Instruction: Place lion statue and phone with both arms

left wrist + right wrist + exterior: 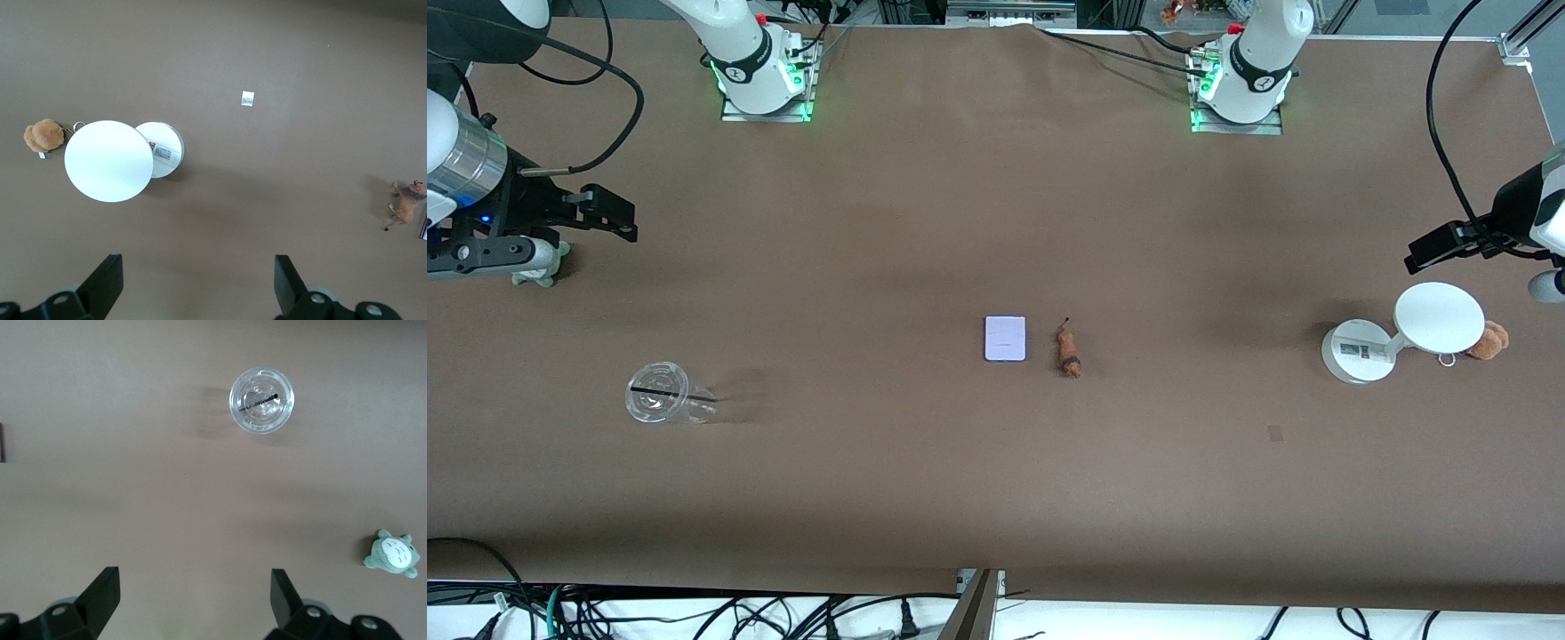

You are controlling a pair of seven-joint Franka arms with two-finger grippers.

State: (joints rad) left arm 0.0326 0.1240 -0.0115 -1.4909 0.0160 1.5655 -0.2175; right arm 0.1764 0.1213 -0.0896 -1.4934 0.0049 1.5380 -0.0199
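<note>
No readable text is found. A label [160, 151] with a red mark is seen on the stand base [167, 137], print illegible; phone [1005, 339] marks unreadable.

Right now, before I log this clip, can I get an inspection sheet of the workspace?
Surface: brown table cover, flat, with a small dark patch.
Job's things: phone lying flat mid-table; lion statue beside it, toward the left arm's end, apart from it.
Clutter: clear cup toward the right arm's end; green plush; white round-based stand with an orange-brown plush beside it.
Grippers: left gripper open, empty, over the table near the stand; right gripper open, empty, near the green plush.
Cables: black cables at the arms and along the table's near edge.
Surroundings: metal framing and a few objects beyond the table's far edge.
</note>
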